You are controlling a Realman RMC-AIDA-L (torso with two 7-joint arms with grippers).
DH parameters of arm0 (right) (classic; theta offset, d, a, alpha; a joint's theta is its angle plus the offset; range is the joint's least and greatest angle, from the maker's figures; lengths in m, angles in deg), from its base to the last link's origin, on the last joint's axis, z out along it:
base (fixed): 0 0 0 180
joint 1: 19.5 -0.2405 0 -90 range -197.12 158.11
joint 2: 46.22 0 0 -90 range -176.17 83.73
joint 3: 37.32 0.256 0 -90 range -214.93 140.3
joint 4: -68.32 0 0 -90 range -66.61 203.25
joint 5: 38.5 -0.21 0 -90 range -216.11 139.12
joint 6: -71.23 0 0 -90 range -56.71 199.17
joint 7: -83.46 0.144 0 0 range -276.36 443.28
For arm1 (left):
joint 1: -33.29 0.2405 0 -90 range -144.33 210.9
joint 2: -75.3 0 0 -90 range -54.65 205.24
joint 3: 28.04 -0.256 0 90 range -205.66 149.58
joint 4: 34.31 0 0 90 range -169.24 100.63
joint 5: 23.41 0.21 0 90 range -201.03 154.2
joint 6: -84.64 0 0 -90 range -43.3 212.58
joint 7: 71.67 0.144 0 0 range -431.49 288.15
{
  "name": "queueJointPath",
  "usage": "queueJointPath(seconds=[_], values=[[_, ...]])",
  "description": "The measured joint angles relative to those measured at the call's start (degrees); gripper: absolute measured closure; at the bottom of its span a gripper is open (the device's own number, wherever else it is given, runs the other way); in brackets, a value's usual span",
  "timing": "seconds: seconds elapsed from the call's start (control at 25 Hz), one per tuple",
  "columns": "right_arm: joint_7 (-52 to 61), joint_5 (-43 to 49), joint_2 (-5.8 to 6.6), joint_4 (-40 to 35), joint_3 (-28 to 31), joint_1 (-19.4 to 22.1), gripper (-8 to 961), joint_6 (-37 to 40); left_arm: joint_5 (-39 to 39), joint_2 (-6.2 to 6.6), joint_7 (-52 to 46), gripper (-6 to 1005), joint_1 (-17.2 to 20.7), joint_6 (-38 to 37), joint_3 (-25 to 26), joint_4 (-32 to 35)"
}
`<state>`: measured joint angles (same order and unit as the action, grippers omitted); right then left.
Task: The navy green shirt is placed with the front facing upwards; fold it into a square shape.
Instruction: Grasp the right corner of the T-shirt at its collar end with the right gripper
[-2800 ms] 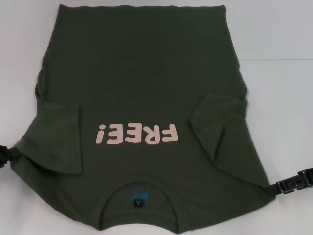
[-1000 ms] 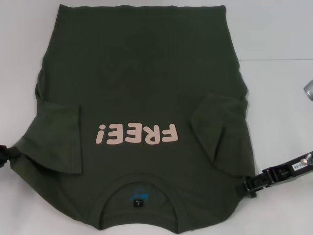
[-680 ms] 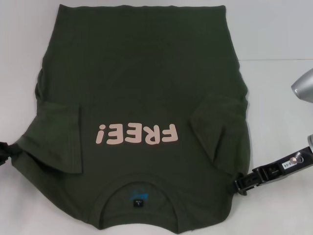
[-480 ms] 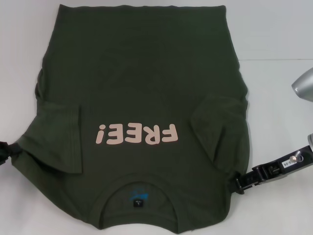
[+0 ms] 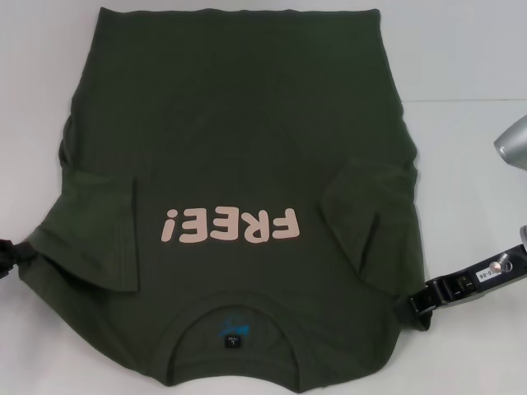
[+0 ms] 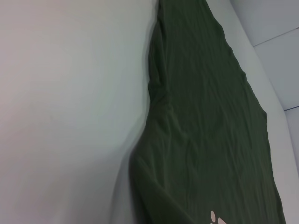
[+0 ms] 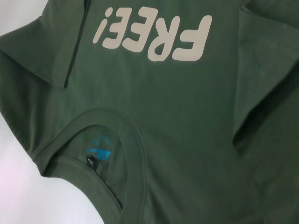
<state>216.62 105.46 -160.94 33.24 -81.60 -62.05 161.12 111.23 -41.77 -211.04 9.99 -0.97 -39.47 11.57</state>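
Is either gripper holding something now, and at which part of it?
The left gripper is at the shirt's left shoulder edge and the right gripper at its right shoulder edge, but a firm grip on the cloth cannot be told.

There was one navy green shirt (image 5: 239, 148) on one white counter (image 5: 469, 164). It bore one pink "FREE!" print (image 5: 229, 225) and one neck label (image 5: 234, 340), and both of its two sleeves lay folded inward. Two tools showed: the left tool (image 5: 10, 257) and the right tool (image 5: 418, 306).
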Motion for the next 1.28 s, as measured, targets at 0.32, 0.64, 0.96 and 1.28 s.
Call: queueJointPath(seconds=[0.32, 0.64, 0.96, 1.28], values=[[1.16, -0.01, 0.18, 0.09, 0.69, 0.19, 929, -0.25, 0.00, 0.00, 0.26, 1001, 0.01, 0.01, 0.00, 0.00], [1.16, 0.00, 0.47, -0.01, 1.86, 0.54, 920, 1.59, -0.01, 0.00, 0.38, 1001, 0.03, 0.01, 0.00, 0.00], [2.12, -0.07, 3.05, -1.08, 5.48, 2.98, 588, 3.67, -0.06, 0.00, 0.48, 1000, 0.52, 0.08, 0.15, 0.00], [2.36, 1.16, 3.78, -1.30, 5.81, 4.13, 456, 3.66, -0.19, 0.00, 0.50, 1001, 0.53, 0.08, 0.18, 0.00]])
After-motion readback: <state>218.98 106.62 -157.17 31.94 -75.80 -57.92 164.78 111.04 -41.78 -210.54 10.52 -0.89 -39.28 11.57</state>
